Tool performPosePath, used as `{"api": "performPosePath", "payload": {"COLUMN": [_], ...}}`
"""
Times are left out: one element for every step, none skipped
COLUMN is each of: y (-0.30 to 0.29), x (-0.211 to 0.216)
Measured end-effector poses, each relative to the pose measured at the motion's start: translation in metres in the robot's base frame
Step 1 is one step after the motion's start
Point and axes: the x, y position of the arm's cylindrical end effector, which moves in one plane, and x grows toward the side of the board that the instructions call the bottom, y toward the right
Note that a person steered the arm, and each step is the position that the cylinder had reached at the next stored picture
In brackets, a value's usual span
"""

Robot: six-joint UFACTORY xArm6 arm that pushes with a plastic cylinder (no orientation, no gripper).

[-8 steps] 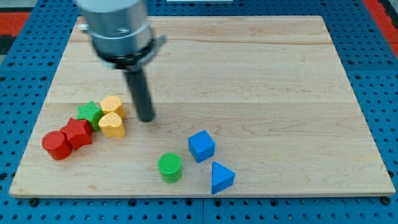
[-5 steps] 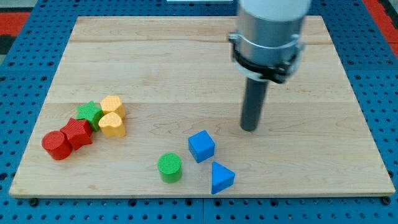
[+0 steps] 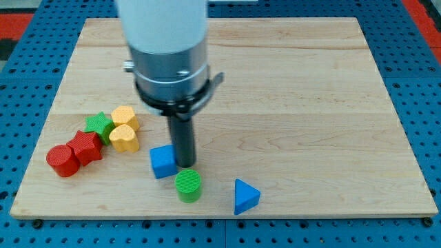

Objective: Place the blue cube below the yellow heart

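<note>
The blue cube (image 3: 162, 162) sits near the view's bottom, left of centre, to the lower right of the yellow heart (image 3: 125, 138). My tip (image 3: 184, 163) touches the cube's right side. The green cylinder (image 3: 187, 185) stands just below the tip. A yellow hexagonal block (image 3: 125, 116) lies just above the heart.
A green star (image 3: 100, 125), a red star and a red cylinder (image 3: 62, 160) cluster left of the heart. A blue triangular block (image 3: 245, 195) lies near the board's bottom edge (image 3: 220, 215), right of the green cylinder.
My tip swung from the left over to the right of the blue cube, then came back left and pushed the cube leftward, toward the yellow heart. The other blocks stayed put.
</note>
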Motion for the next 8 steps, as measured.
{"api": "performPosePath", "payload": {"y": [-0.037,-0.003,0.055,0.116,0.187,0.219,0.217,0.174], "x": [-0.007,-0.012,-0.013,-0.009,0.000,0.037,0.059,0.060]}}
